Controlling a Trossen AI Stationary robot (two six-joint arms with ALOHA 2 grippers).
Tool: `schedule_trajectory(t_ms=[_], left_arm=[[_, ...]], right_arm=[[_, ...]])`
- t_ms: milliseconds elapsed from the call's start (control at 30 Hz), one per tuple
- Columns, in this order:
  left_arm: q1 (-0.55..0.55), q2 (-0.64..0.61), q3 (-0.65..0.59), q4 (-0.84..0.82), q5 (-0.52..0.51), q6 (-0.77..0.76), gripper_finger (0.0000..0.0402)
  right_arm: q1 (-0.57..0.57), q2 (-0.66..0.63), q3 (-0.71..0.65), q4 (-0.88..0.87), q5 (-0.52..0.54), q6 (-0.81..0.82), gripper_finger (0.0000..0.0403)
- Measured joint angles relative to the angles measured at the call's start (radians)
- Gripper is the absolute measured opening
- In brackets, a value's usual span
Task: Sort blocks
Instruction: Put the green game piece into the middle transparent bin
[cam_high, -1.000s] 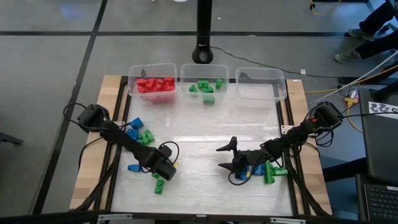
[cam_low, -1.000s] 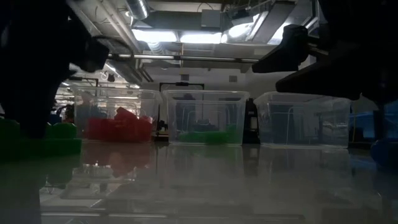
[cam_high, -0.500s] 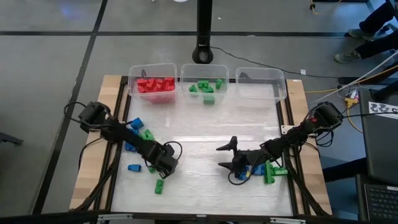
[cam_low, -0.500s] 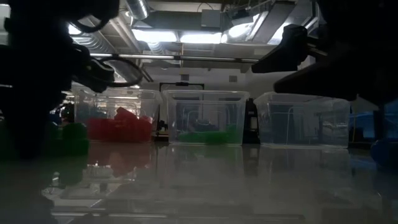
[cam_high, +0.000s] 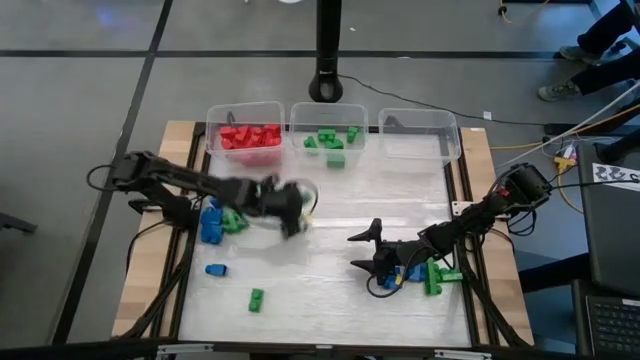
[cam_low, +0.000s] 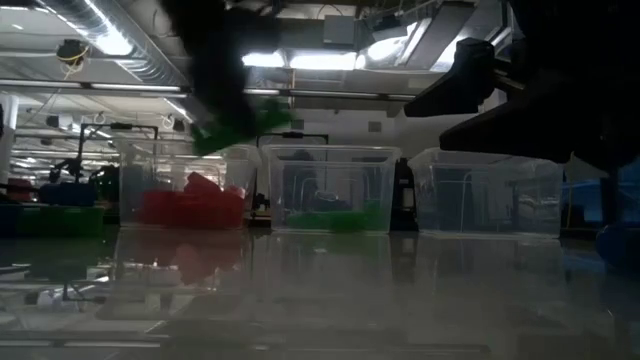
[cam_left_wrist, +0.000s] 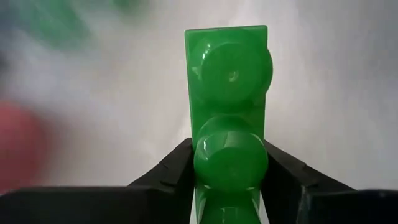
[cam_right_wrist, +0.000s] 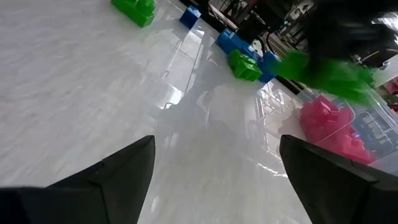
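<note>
A green two-stud block (cam_left_wrist: 229, 93) is in my left gripper (cam_high: 291, 207), which is shut on it and shows blurred above the table's left-middle. In the low view the block (cam_low: 236, 124) shows as a green blur high over the table. My right gripper (cam_high: 363, 250) stands open well above the table, right of the middle. Beside it, under the right arm, lies a small heap of blue and green blocks (cam_high: 424, 276). More blue and green blocks (cam_high: 217, 220) lie at the left edge. A single blue block (cam_high: 215, 269) and a green one (cam_high: 256, 299) lie near the front. My left gripper pinches the green block between its two fingers (cam_left_wrist: 171, 171), on the two long sides at one end (cam_left_wrist: 199, 165). The other end sticks out past the fingertips, and the studs face the wrist camera. The block is lifted clear of the table.
Three clear bins stand along the far edge: the left one (cam_high: 216, 118) holds red blocks, the middle one (cam_high: 297, 118) green blocks, and the right one (cam_high: 420, 135) shows none. The white table top (cam_high: 330, 200) lies bare between the arms.
My left gripper has risen from the front-left of the table and swung toward the far edge and the middle, turning as it went. It carries a green block lifted clear. One green and one blue block have stayed at the front-left.
</note>
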Motion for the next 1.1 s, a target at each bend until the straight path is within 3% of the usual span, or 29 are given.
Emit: schedule_trajectory(t_ms=[67, 267, 400, 633, 867, 1100], left_arm=[[0.058, -0.037, 0.027, 0.084, -0.047, 0.127, 0.0124], [0.252, -0.078, 0.038, 0.477, -0.046, 0.500, 0.0129], [0.369, -0.060, 0.039, 0.665, -0.044, 0.624, 0.0137], [0.547, 0.006, 0.039, 0.811, 0.047, 0.662, 0.0140], [0.636, 0.082, 0.039, 0.821, 0.066, 0.598, 0.0147], [0.645, 0.087, 0.039, 0.823, 0.072, 0.602, 0.0215]], right_arm=[[0.000, 0.000, 0.000, 0.000, 0.000, -0.004, 0.0344], [0.000, 0.000, 0.000, -0.009, 0.001, -0.004, 0.0344], [0.000, 0.000, 0.000, -0.021, 0.001, -0.004, 0.0344], [0.000, 0.000, 0.000, -0.026, 0.001, -0.004, 0.0344], [0.000, 0.000, 0.000, -0.026, 0.002, -0.003, 0.0344], [0.000, 0.000, 0.000, -0.026, 0.002, -0.003, 0.0344]])
